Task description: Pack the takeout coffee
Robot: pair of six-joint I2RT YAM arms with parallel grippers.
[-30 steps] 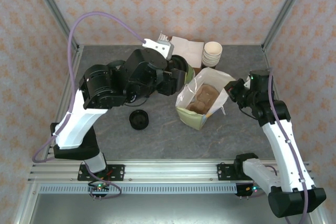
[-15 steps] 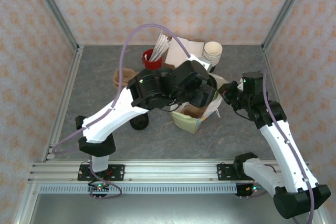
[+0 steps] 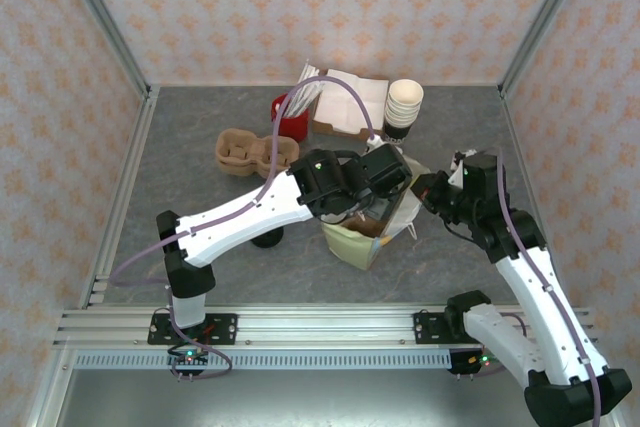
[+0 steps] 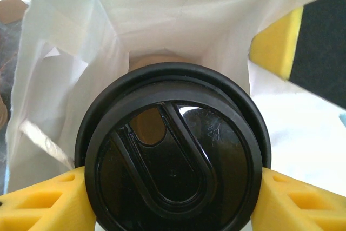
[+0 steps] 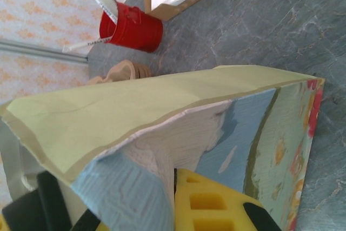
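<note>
Takeout coffee [image 4: 173, 171] is hidden in the top view under the left gripper [image 3: 385, 175], above the paper bag [image 3: 350, 242] on a grey table [image 3: 180, 157] with papered walls [image 3: 300, 7]; a second ago that arm was back-left of the bag. Left wrist: yellow fingers [image 4: 48, 201] clamp the lidded cup at the bag's open mouth. Right wrist: right gripper [image 5: 162, 204] pinched tight on the bag's rim.

A grey table [image 3: 180, 147] has a red cup [image 3: 288, 119] of straws [image 3: 305, 87], an open cardboard box [image 3: 350, 102] and stacked cream cups [image 3: 404, 102] along its far edge. A brown cup carrier [image 3: 245, 150] lies just left of the red cup. A low black lid [image 3: 266, 237] sits nearer.
</note>
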